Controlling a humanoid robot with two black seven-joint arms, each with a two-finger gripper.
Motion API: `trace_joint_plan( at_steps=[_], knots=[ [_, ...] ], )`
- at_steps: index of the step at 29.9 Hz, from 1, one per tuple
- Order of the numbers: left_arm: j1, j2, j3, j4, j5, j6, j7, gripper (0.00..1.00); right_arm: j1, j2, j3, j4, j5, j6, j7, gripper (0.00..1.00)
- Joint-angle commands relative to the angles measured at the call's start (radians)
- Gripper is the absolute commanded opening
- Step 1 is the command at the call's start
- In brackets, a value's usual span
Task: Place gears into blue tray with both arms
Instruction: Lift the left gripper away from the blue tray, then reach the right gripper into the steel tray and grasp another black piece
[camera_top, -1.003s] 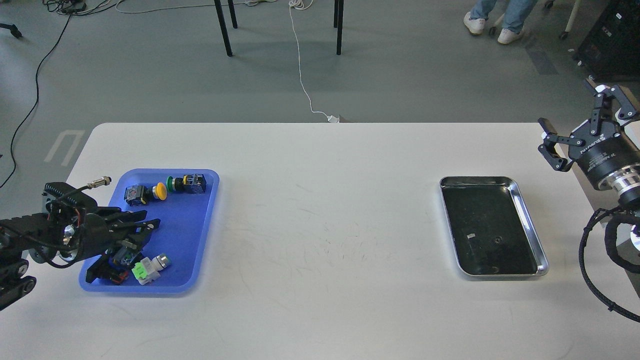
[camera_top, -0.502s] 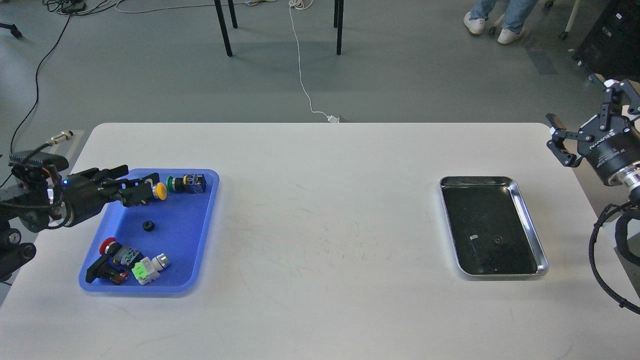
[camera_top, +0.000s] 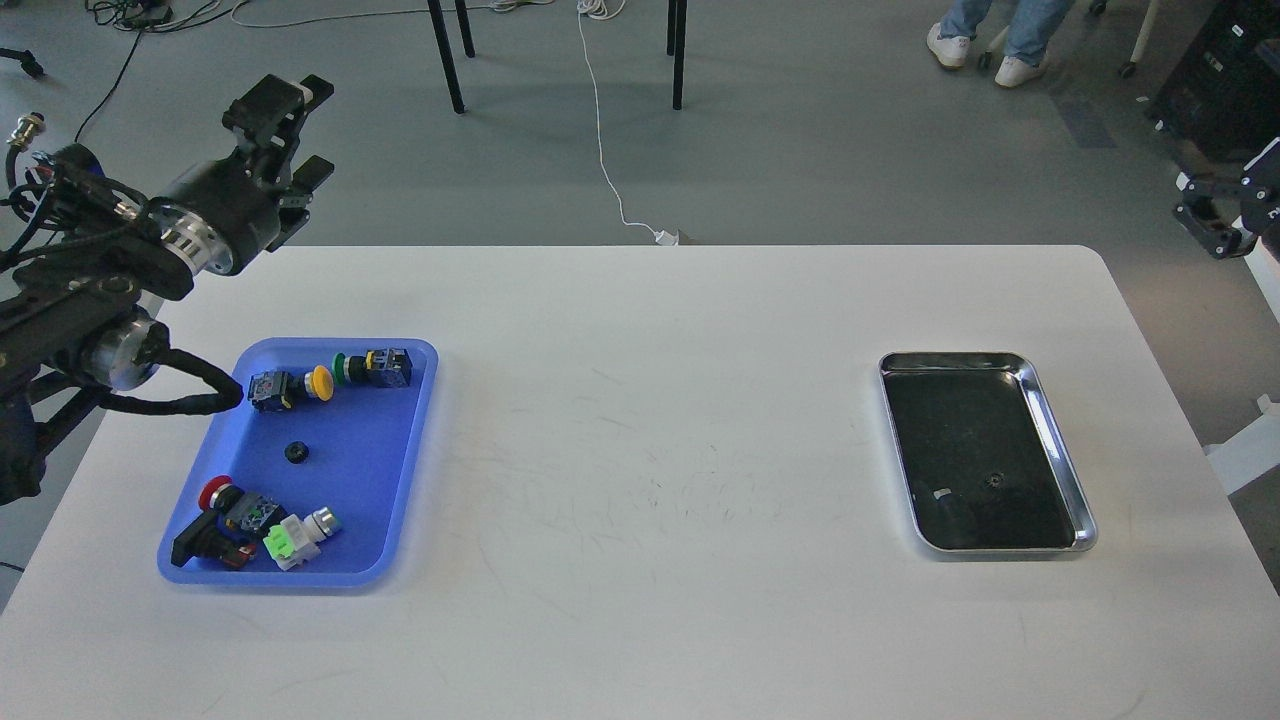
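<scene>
The blue tray (camera_top: 400, 500) lies at the table's left. One small black gear (camera_top: 295, 452) rests loose in its middle, among push-button switches. Another gear (camera_top: 993, 482) shows faintly on the dark floor of the steel tray (camera_top: 1060, 440) at the right. My left gripper (camera_top: 297, 128) is raised above the table's far left corner, well clear of the blue tray, open and holding nothing. My right gripper (camera_top: 1222, 212) is mostly cut off by the right edge of the view, beyond the table; its fingers are open.
Several coloured-cap switches lie in the blue tray: yellow (camera_top: 320, 381) and green (camera_top: 345, 368) at the far end, red (camera_top: 214, 493) and light green (camera_top: 283, 543) at the near end. A black hose (camera_top: 170, 402) of the left arm hangs by the tray's left rim.
My left gripper has lifted off the blue tray and swung up to the far left, leaving a gear in the tray. My right gripper has drawn back toward the right edge.
</scene>
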Motion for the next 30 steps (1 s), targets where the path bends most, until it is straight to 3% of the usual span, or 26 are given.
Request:
trace_joint_plan(
  at_steps=[1,7,12,19,26,28,30],
  knots=[
    [0.002,-0.028,-0.088,0.0,-0.132,-0.014,0.001,0.98,0.002,-0.048,-0.005,0.049,-0.127,0.0,-0.002,0.96],
    [0.009,-0.077,-0.148,0.03,-0.291,-0.058,0.004,0.98,0.114,-0.1,-0.111,0.093,-0.355,0.009,-0.029,0.96],
    [0.013,-0.129,-0.149,0.116,-0.451,-0.15,0.004,0.98,0.373,-0.082,-0.404,0.092,-0.535,0.035,-0.029,0.96],
    [0.022,-0.126,-0.149,0.136,-0.494,-0.17,0.004,0.98,0.738,0.076,-0.933,0.093,-0.826,0.035,-0.025,0.96],
    [0.03,-0.123,-0.149,0.136,-0.492,-0.193,0.002,0.98,0.84,0.269,-1.217,0.072,-1.029,0.033,-0.032,0.94],
    [0.033,-0.122,-0.149,0.136,-0.492,-0.195,0.004,0.98,0.84,0.292,-1.255,0.069,-1.055,0.035,-0.031,0.9],
    [0.036,-0.12,-0.149,0.136,-0.492,-0.198,0.004,0.98,0.838,0.303,-1.315,0.066,-1.115,0.035,-0.032,0.8]
  ],
)
